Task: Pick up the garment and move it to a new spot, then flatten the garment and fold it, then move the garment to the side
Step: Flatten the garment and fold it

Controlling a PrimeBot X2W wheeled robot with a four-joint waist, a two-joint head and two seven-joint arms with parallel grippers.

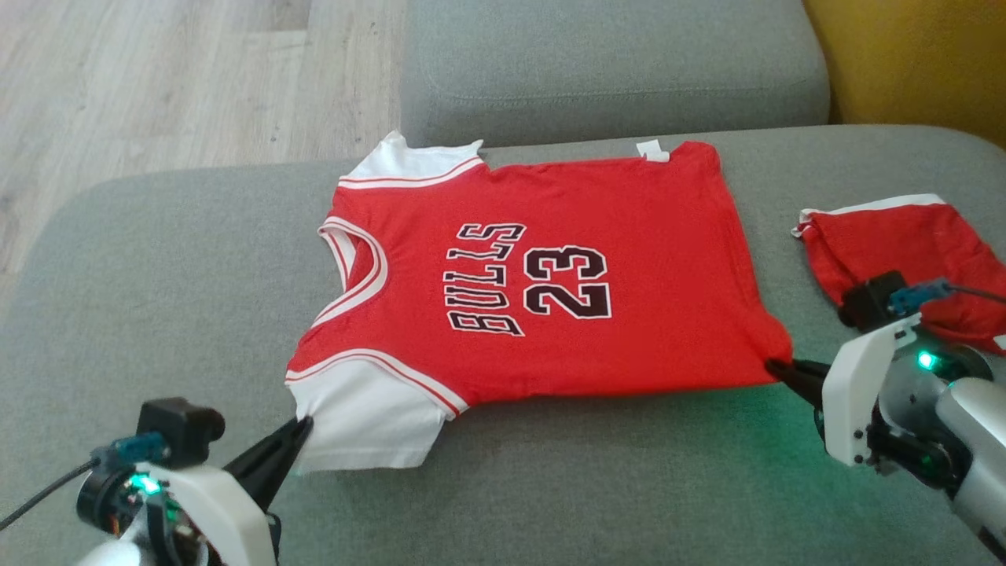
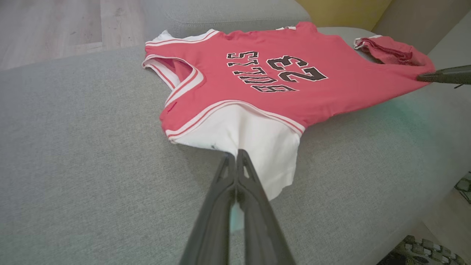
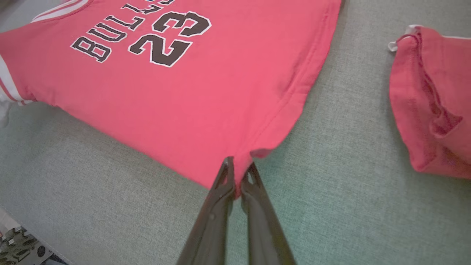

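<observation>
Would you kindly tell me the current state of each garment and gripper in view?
jersey: unfolded, spread flat, print side up, on the sofa.
left gripper: shut on the jersey's white sleeve.
right gripper: shut on the jersey's bottom hem corner.
shorts: bunched, lying apart from the jersey.

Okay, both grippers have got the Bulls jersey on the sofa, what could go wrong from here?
1. The left gripper pinches only the edge of the white sleeve and the right gripper only a hem corner of the jersey; a hard pull might slip either out.
2. The red shorts lie close to the right gripper and could get dragged along.
</observation>
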